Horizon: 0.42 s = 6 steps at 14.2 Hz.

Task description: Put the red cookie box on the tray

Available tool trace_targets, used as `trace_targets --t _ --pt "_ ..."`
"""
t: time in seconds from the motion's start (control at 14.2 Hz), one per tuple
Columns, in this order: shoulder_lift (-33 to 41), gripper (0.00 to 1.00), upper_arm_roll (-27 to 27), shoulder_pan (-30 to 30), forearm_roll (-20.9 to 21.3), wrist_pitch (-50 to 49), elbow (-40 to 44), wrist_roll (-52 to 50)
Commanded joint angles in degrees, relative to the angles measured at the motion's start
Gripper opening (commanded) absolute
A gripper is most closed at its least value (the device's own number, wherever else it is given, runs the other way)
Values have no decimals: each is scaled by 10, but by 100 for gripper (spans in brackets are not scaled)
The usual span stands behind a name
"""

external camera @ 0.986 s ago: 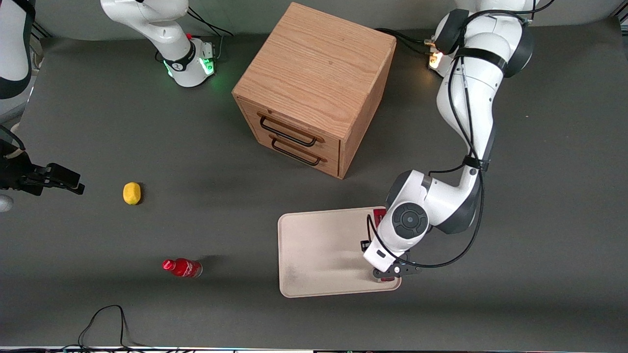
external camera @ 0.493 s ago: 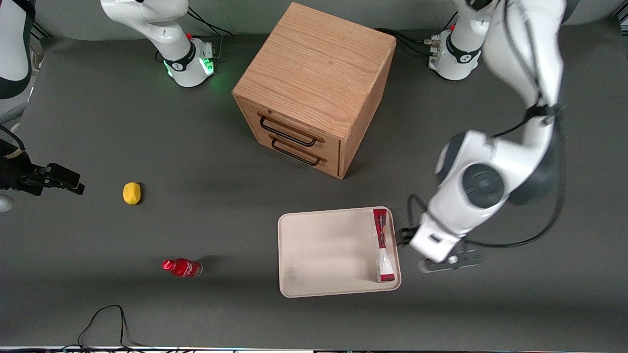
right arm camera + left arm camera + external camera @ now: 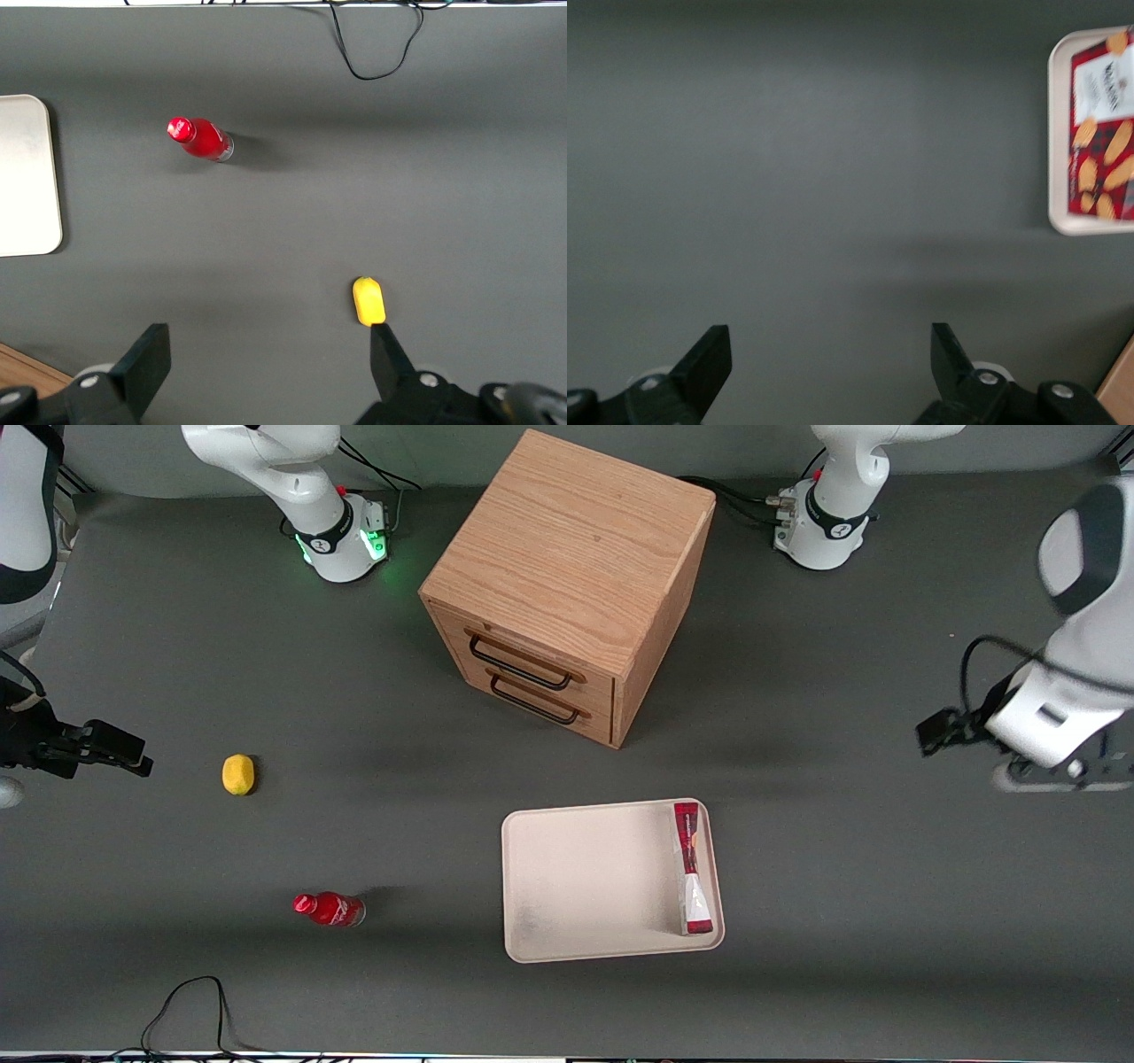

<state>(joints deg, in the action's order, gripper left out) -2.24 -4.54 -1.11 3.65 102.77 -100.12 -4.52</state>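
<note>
- red cookie box [image 3: 691, 866] stands on its long narrow side in the tray [image 3: 585, 881], along the rim nearest the working arm; placement looks done.
- gripper [image 3: 824, 372] well apart over bare table, jaws wide, holding nothing.

White arm [image 3: 1076, 682], black cable, seemingly silver-screwed black claw [image 3: 824, 372] fingers [image 3: 704, 363].

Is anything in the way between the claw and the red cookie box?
Nothing visible is. The claw hangs open over bare table toward the working arm's end, and the red cookie box already stands on the tray, along one edge.
</note>
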Motion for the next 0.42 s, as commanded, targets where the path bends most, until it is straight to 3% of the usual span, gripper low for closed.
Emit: trace_targets --t 0.0,0.35 --pt "108 100 -6 -14 -9 -37 -79 14" --pt "136 100 -6 -21 -43 -77 -76 34"
